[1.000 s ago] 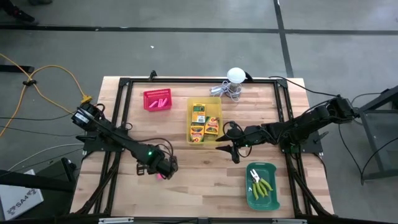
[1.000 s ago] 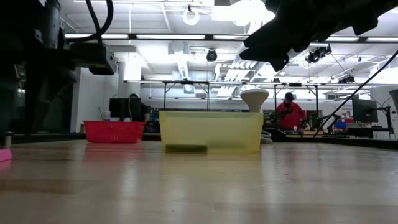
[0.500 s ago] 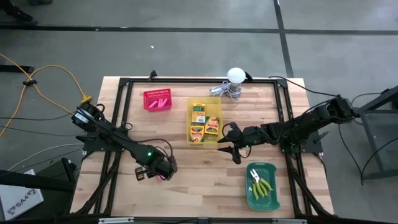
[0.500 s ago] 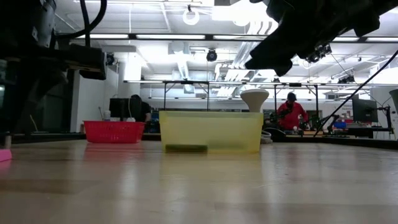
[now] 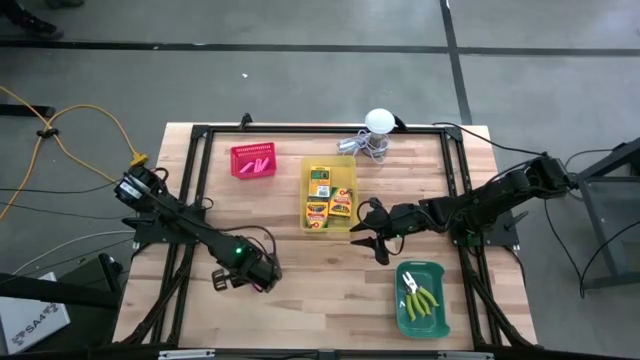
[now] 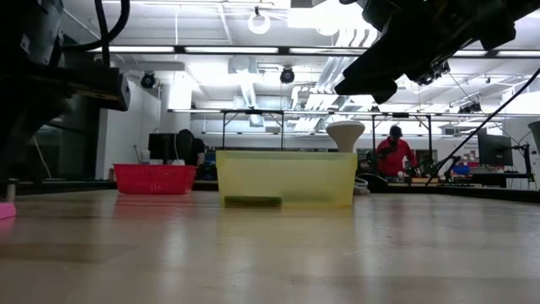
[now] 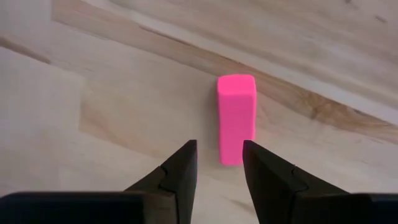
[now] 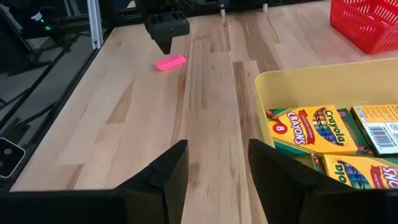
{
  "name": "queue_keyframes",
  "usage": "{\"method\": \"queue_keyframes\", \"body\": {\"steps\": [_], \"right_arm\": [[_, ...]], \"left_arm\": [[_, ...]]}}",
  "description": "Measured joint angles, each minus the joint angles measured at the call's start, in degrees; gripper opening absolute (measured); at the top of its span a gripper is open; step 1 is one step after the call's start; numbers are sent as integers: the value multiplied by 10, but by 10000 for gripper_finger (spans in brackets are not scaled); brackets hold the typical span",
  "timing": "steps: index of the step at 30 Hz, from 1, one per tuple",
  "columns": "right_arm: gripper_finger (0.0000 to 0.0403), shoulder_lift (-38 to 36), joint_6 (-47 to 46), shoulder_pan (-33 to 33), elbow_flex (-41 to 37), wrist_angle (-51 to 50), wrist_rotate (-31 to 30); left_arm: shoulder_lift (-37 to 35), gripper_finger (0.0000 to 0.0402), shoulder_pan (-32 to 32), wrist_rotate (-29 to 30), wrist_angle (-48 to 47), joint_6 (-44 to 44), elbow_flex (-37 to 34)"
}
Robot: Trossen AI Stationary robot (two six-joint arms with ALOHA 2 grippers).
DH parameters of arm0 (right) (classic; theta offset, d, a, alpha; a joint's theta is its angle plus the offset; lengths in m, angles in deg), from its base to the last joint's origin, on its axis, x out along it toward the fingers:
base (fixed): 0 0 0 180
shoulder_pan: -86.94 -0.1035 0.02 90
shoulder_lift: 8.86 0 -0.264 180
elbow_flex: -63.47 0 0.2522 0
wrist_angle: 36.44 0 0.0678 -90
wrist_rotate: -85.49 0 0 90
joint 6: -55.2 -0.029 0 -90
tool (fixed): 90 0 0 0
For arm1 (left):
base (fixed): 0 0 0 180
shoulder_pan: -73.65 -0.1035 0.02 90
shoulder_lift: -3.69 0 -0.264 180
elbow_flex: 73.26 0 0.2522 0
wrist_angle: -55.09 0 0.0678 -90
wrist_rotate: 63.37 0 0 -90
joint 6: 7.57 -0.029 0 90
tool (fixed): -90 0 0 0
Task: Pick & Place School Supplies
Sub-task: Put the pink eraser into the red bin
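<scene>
A pink eraser [image 7: 236, 118] lies flat on the wooden table near its front left part. My left gripper [image 7: 219, 146] hangs open just above the eraser's near end, pointing down, with its fingers clear of it. In the right wrist view the eraser [image 8: 170, 62] shows below that gripper. My right gripper [image 5: 360, 225] hovers open beside the yellow bin [image 5: 345, 165], which holds crayon boxes [image 8: 311, 124]. Two yellow-green-handled tools [image 5: 422, 296] lie in the green bin [image 5: 440, 268]. More pink erasers [image 5: 258, 163] lie in the red bin [image 5: 238, 155].
A white flared object with a coiled cord stands at the table's far edge behind the yellow bin. A black frame [image 5: 300, 130] runs around the work area. Bare wood lies between the two grippers. People work at benches in the room behind the table.
My left gripper has rolled about the line it points along while staying above the pink eraser, which has not moved.
</scene>
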Motion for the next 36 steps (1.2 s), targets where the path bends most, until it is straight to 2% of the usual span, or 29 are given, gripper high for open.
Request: {"method": "queue_keyframes", "body": {"steps": [8, 14, 23, 36], "right_arm": [[156, 0, 0, 0, 0, -3, 20], [156, 0, 1, 0, 0, -8, 31], [156, 0, 11, 0, 0, -17, 30], [156, 0, 11, 0, 0, -17, 30]], "left_arm": [[4, 155, -13, 1, -1, -9, 0], [13, 182, -10, 1, 8, 19, 1], [57, 184, -9, 2, 42, 26, 1], [58, 174, -9, 10, 40, 23, 1]]}}
